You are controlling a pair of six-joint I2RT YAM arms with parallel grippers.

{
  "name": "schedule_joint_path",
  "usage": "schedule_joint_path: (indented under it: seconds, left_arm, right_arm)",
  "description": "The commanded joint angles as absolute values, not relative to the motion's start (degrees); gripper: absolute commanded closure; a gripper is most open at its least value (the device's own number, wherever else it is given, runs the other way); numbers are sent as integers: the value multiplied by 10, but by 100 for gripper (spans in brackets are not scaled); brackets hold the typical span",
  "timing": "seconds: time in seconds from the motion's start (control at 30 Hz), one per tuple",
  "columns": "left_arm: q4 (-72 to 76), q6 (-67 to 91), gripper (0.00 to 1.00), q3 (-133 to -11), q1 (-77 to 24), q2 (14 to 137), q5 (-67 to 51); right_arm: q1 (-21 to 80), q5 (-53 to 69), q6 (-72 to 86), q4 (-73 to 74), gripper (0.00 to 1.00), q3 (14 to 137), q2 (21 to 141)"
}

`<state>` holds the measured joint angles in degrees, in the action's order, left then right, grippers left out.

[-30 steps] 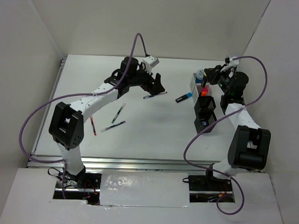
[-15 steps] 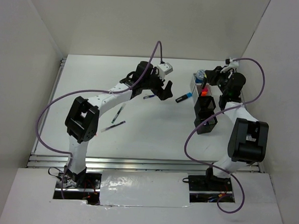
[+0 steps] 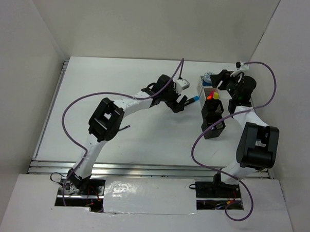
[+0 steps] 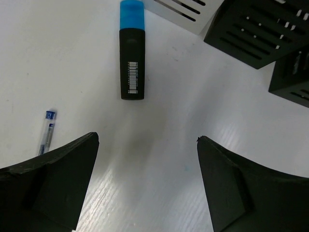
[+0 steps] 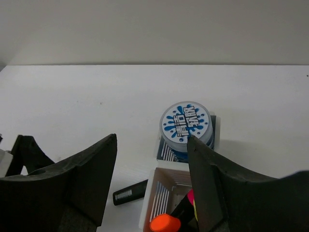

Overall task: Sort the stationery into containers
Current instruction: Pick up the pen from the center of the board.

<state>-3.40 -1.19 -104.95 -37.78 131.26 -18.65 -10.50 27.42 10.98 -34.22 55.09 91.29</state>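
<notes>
A black highlighter with a blue cap (image 4: 132, 53) lies on the table just ahead of my left gripper (image 4: 147, 138), which is open and holds nothing. From above, that highlighter (image 3: 193, 99) sits between the left gripper (image 3: 180, 104) and the white bin (image 3: 201, 88). My right gripper (image 5: 152, 140) hovers open and empty over the white bin (image 5: 157, 193), which holds orange-capped (image 5: 164, 224) and pink-yellow (image 5: 191, 198) highlighters. A blue-white lidded tub (image 5: 187, 126) rests on top of the far bin. A thin pen (image 4: 47, 131) lies at the left.
Two black mesh bins (image 3: 213, 111) (image 3: 215, 128) continue the row towards me from the white one. Their corners show at the upper right of the left wrist view (image 4: 256, 29). White walls enclose the table at the back and sides.
The left arm has swung right, from the pens to the blue-capped highlighter. The right gripper has opened over the white bin, and a yellow cap now shows there.
</notes>
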Motion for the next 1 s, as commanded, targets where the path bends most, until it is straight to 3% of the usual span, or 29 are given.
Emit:
schedule_joint_path:
  seconds: [0.0,0.47,0.77,0.97]
  left_arm:
    - [-18,-25,6,-1092,-385,1336,-175]
    - [-43,-25,20,-1211,-400,1447,-137]
    - [-152,-25,29,-1384,-408,1534,-108]
    - [-203,-28,33,-1438,-409,1569,-97]
  right_arm:
    - [-129,293,146,-332,33,581,876]
    - [-164,352,154,-292,35,564,825]
    - [-181,355,163,-290,35,566,823]
    - [-190,359,167,-286,35,570,825]
